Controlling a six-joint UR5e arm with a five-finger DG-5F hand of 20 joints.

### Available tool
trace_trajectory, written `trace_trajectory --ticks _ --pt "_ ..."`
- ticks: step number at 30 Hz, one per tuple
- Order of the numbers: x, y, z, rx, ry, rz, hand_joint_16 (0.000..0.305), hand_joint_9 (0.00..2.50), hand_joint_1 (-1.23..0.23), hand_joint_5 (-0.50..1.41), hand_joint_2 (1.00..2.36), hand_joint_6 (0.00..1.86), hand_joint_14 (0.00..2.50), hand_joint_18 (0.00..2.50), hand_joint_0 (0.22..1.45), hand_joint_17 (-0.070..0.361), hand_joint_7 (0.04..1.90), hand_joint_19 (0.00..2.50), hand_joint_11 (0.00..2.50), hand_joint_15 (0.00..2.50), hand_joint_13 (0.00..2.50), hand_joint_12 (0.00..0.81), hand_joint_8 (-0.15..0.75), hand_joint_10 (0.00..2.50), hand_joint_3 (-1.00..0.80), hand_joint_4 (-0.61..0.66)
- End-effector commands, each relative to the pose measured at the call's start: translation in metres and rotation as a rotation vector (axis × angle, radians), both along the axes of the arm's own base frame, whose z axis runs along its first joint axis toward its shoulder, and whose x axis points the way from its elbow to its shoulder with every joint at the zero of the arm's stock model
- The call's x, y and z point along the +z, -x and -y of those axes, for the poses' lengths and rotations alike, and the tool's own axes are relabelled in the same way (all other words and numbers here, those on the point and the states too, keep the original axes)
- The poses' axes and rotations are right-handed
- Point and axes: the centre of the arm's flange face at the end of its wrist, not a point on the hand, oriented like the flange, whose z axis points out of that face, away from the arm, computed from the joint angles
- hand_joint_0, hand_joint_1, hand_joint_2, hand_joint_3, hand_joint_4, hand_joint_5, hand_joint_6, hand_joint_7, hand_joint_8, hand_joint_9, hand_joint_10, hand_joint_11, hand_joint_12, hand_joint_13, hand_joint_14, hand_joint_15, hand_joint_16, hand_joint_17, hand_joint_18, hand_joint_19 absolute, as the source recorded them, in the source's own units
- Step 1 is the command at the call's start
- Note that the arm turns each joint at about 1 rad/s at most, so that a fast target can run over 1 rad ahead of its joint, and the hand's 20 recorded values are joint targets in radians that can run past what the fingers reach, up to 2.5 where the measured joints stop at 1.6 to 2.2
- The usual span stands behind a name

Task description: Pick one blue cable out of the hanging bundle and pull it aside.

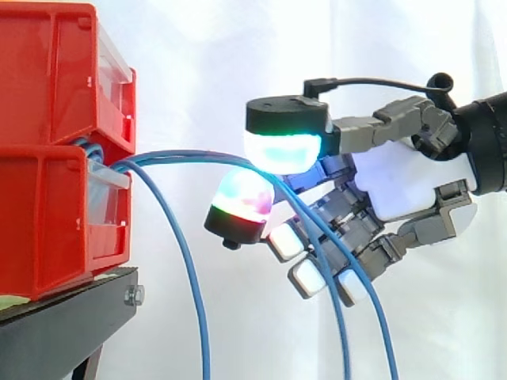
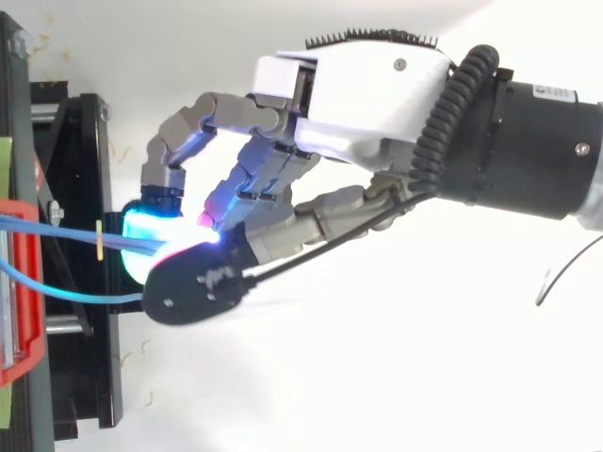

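Blue on red: three blue cables (image 1: 190, 153) leave two stacked red bins (image 1: 55, 150); one hand (image 1: 396, 182).
The hand is clamped on two of the blue cables, pinched between its cyan pad (image 1: 283, 150) at 12 o'clock and its red-green pad (image 1: 242, 198) at 6 o'clock. The third cable (image 1: 205, 356) hangs free at the hand's 9 o'clock, near the black stand (image 1: 71, 317). Open room lies at 6 o'clock.

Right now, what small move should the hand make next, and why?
Probably ease the hand slightly away from the red bins. Its fingers look closed on the blue cables at the top of their arc, with two seeming to run through it; a small pull should show whether one comes alone.
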Motion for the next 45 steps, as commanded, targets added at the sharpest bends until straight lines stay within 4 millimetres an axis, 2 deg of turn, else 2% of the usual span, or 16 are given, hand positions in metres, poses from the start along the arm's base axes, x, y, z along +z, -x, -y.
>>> trace_trajectory --ticks 1,5,9,11,12,13,14,17,20,25,26,29,30,32,38,45 --pt "0.0021 -0.0005 0.0010 0.000 0.000 0.004 0.054 0.99 -0.86 -0.13 1.00 0.94 0.02 0.81 0.66 0.121 0.78 0.80 0.47 0.55 0.93 0.360 0.232 0.02 -0.50 -0.02" --pt "0.0048 -0.0009 0.0051 0.000 0.001 0.008 0.060 1.05 -0.77 -0.11 1.00 0.92 0.02 0.86 0.49 0.134 0.82 0.80 0.43 0.55 0.97 0.384 0.251 0.01 -0.50 0.01" --pt "0.0042 0.0000 0.0063 0.010 -0.002 -0.001 0.063 1.08 -0.63 -0.10 1.00 0.91 0.02 0.88 0.46 0.141 0.85 0.81 0.42 0.55 0.99 0.395 0.266 0.01 -0.50 0.01" --pt "0.0037 0.0009 0.0064 0.009 -0.004 -0.008 0.060 1.08 -0.47 -0.10 1.00 0.91 0.02 0.84 0.50 0.134 0.89 0.84 0.42 0.56 0.99 0.388 0.256 0.01 -0.50 -0.01" --pt "0.0033 0.0018 0.0053 0.010 -0.004 -0.015 0.060 1.08 -0.47 -0.10 1.00 0.91 0.02 0.84 0.50 0.134 0.89 0.84 0.42 0.56 0.99 0.388 0.256 0.01 -0.50 -0.01" --pt "0.0033 0.0019 0.0065 0.008 -0.004 -0.015 0.056 1.07 -0.47 -0.10 1.00 0.91 0.02 0.80 0.56 0.125 0.92 0.86 0.42 0.57 0.97 0.375 0.244 0.02 -0.48 -0.01" --pt "0.0033 0.0019 0.0065 0.008 -0.004 -0.015 0.062 1.10 -0.57 -0.08 1.01 0.91 0.02 0.84 0.58 0.139 0.92 0.84 0.41 0.55 1.00 0.398 0.268 0.01 -0.30 0.00" --pt "0.0040 0.0014 0.0053 0.010 -0.005 -0.012 0.073 1.17 -0.69 -0.06 1.00 0.91 0.02 0.98 0.58 0.165 0.96 0.78 0.39 0.55 1.10 0.442 0.307 0.01 -0.10 0.01" --pt "0.0028 0.0013 0.0053 0.010 -0.004 -0.015 0.073 1.14 -0.81 -0.08 1.02 0.93 0.02 0.99 0.61 0.164 0.93 0.78 0.41 0.57 1.10 0.440 0.303 0.01 0.02 -0.02" --pt "0.0071 0.0011 0.0064 0.009 -0.003 -0.011 0.067 1.09 -0.83 -0.09 1.01 0.95 0.02 0.95 0.64 0.151 0.91 0.79 0.44 0.58 1.06 0.412 0.282 0.01 0.00 -0.08" --pt "0.0070 0.0014 0.0053 0.010 -0.003 -0.014 0.063 1.08 -0.84 -0.10 1.01 0.95 0.02 0.93 0.65 0.143 0.93 0.79 0.44 0.59 1.05 0.396 0.265 0.01 0.00 -0.15" --pt "0.0068 0.0018 0.0053 0.010 -0.004 -0.017 0.054 1.08 -0.89 -0.11 1.02 0.97 0.03 0.87 0.74 0.121 1.21 0.84 0.45 0.61 1.04 0.361 0.221 0.02 0.05 -0.27" --pt "0.0068 0.0018 0.0053 0.010 -0.004 -0.017 0.052 1.08 -0.89 -0.11 1.02 0.98 0.03 0.86 0.75 0.117 1.19 0.86 0.45 0.62 1.03 0.357 0.211 0.02 0.06 -0.32" --pt "0.0067 0.0021 0.0065 0.008 -0.005 -0.018 0.049 1.07 -0.89 -0.11 1.02 0.98 0.02 0.83 0.78 0.111 1.19 0.88 0.44 0.63 1.02 0.340 0.189 0.02 0.02 -0.40" --pt "0.0047 0.0022 0.0066 0.008 -0.005 -0.022 0.046 1.15 -0.91 -0.08 1.01 0.97 0.02 0.85 0.83 0.104 1.10 0.86 0.40 0.64 1.06 0.321 0.172 0.02 -0.38 -0.42" --pt "-0.0010 0.0046 0.0059 0.007 -0.007 -0.035 0.046 1.23 -0.95 -0.06 1.00 0.94 0.03 0.92 0.74 0.104 0.94 0.83 0.40 0.64 1.11 0.319 0.167 0.02 -0.50 -0.34"
